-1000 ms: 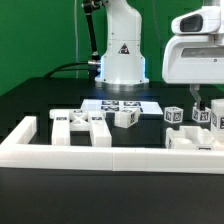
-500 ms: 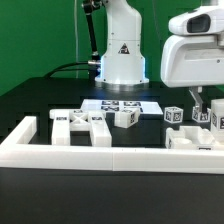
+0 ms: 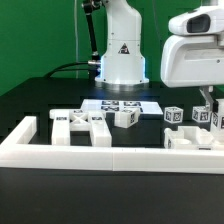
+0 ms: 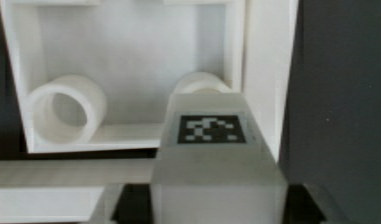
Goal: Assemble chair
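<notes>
The chair pieces [image 3: 85,124], at the exterior view's centre, are seen as smooth white plastic of a satin finish, with matt printed tags. The tagged chair piece [image 4: 208,150] in the wrist view is of the same plastic. The table [image 3: 30,105] is surfaced in matt black. At twelve o'clock the robot arm [image 3: 122,45] is cased in glossy white plastic. At ten o'clock a green backdrop [image 3: 40,40], matt and cloth-like, is seen. At six o'clock the border frame [image 3: 100,152] is smooth, matt white.

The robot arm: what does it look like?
The arm is glossy white with rounded shells, a black triangle mark on its base and a black cable trailing off. Its gripper is a boxy white-and-grey block with two thin fingers.
</notes>
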Available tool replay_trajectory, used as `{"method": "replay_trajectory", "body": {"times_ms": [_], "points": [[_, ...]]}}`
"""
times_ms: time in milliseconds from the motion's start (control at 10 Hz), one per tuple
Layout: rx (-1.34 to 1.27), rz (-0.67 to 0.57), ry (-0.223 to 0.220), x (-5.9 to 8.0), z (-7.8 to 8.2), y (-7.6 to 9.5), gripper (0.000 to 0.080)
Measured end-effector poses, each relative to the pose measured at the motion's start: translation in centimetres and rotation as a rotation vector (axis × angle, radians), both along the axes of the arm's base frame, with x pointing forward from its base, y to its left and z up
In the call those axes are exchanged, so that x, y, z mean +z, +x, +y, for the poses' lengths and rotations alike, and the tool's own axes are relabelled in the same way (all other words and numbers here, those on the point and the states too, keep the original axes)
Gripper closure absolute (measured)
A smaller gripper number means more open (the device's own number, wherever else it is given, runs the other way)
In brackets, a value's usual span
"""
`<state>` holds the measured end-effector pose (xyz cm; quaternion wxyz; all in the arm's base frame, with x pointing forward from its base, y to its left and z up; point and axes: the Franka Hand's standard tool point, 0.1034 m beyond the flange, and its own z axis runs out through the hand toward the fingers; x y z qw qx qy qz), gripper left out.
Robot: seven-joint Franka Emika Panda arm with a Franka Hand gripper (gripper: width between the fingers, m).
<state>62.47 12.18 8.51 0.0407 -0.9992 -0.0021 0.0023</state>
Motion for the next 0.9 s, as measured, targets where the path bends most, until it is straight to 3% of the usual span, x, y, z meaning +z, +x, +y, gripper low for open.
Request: {"method": "replay_trajectory", "body": {"times_ms": [900], "points": [[-0.837,0.05,0.008,-0.13,-0.11,-0.2,0.0509]]}}
